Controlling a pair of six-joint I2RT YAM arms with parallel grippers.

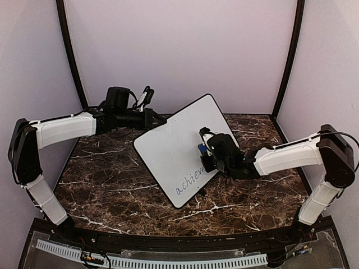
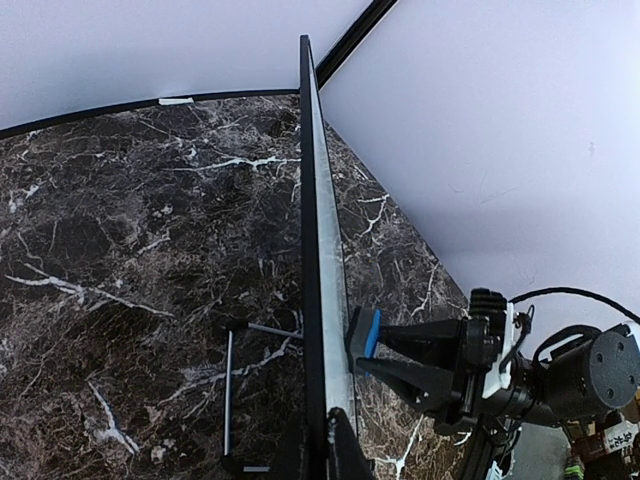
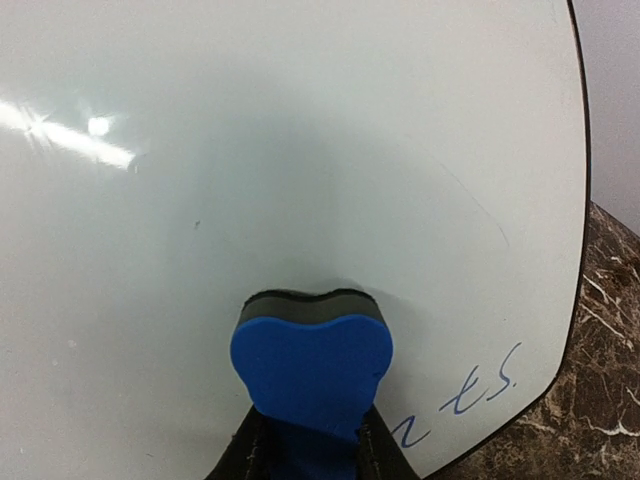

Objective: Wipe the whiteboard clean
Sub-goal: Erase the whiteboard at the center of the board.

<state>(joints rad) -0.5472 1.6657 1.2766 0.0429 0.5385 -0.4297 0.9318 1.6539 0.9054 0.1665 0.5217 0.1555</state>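
whiteboard (image 1: 174,148), clamped in left tool (image 1: 156,119), faces right tool (image 1: 206,150) gripping eraser (image 3: 312,360), long axis near-left to far-right

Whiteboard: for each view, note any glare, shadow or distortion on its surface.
Top external: the whiteboard is evenly lit, no glare, its writing readable. Right wrist: a bright glare streak at upper left, a soft shadow around the eraser. Left wrist: the whiteboard shows edge-on, a thin tapering sliver, its surface barely visible.
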